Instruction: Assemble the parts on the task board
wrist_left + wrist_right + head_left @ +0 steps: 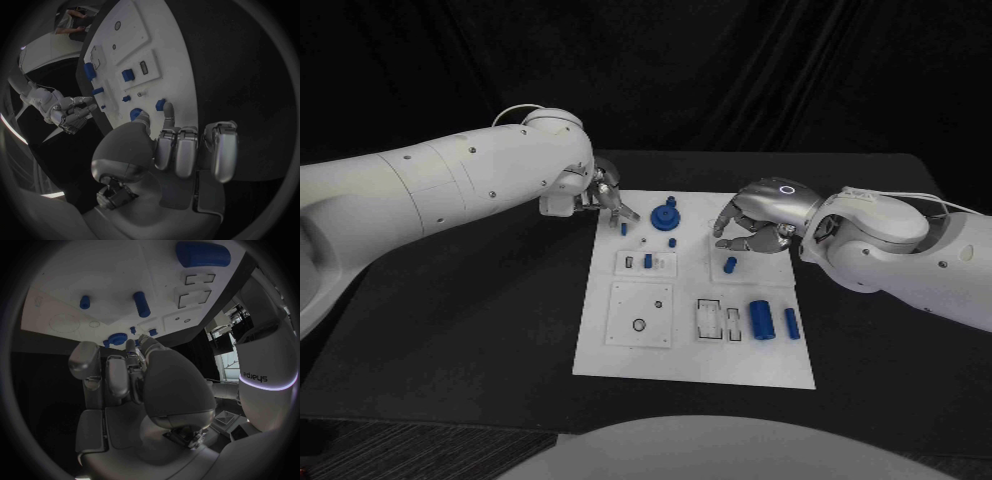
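Now you see the white board [646,350] lying flat on the black bench [473,330], blue parts [762,320] lying or standing on it. Your left hand [600,198] hovers with fingers curled at its far-left corner; your right hand [759,228] curls empty over its far-right edge.

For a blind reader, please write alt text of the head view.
Two silver hands, left hand and right hand, hover over the far end of a white rectangular task board on a black table; small blue parts sit on the board.

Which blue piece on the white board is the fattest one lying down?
The ribbed blue cylinder near the board's front edge. The slimmer blue rod lies just beside it.
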